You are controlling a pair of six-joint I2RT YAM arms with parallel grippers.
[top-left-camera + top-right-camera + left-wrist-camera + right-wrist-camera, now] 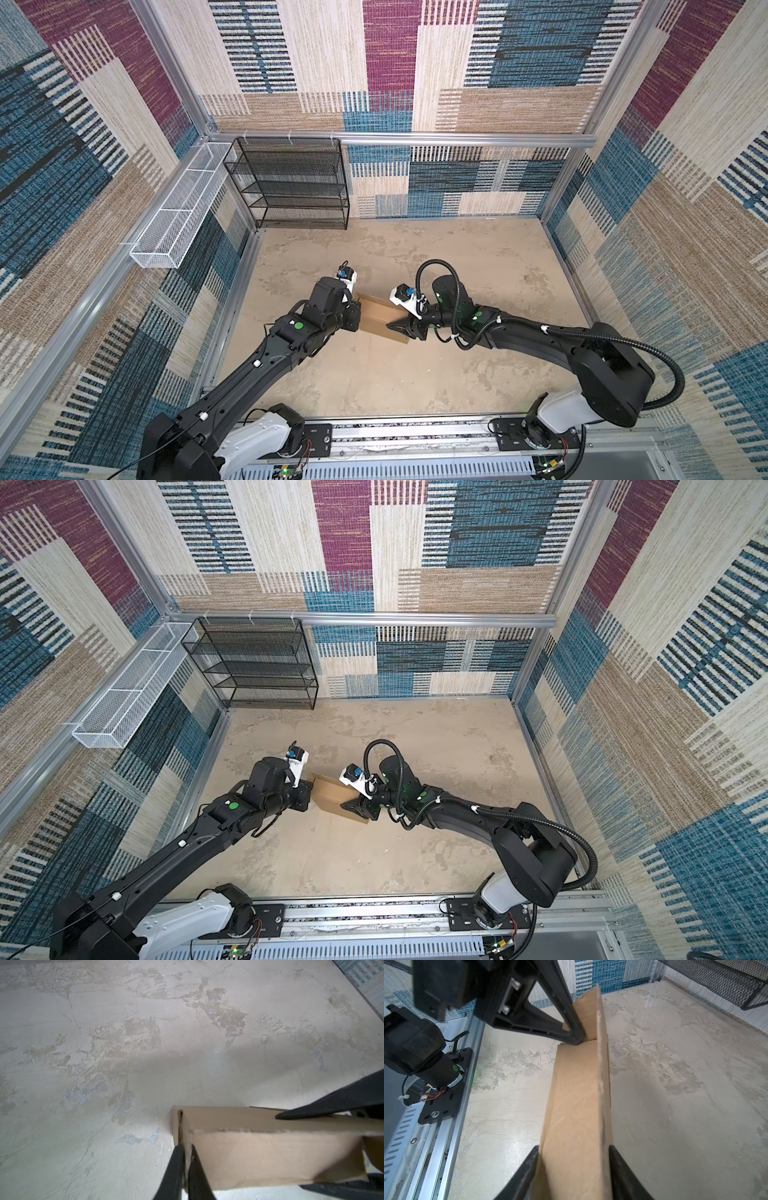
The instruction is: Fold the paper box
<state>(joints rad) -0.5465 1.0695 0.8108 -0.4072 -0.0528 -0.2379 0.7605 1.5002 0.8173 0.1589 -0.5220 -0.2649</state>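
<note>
The paper box (pixel 378 318) (pixel 332 796) is a brown cardboard piece folded into a narrow shallow shape, and it is held between both arms at the middle of the table. My left gripper (pixel 353 316) (pixel 187 1146) is shut on a thin wall at the box's left end. The box (pixel 270 1157) stretches away from it. My right gripper (pixel 392 326) (pixel 574 1147) clamps the other end across its width, with one finger pressed on each long side of the box (pixel 577 1095). The left gripper's fingers (pixel 571 1028) show at the far end in the right wrist view.
A black mesh shelf (pixel 291 183) stands at the back left against the wall. A white wire basket (pixel 178 208) hangs along the left wall. The aluminium rail (pixel 415 432) with both arm bases runs along the front edge. Patterned walls close in three sides.
</note>
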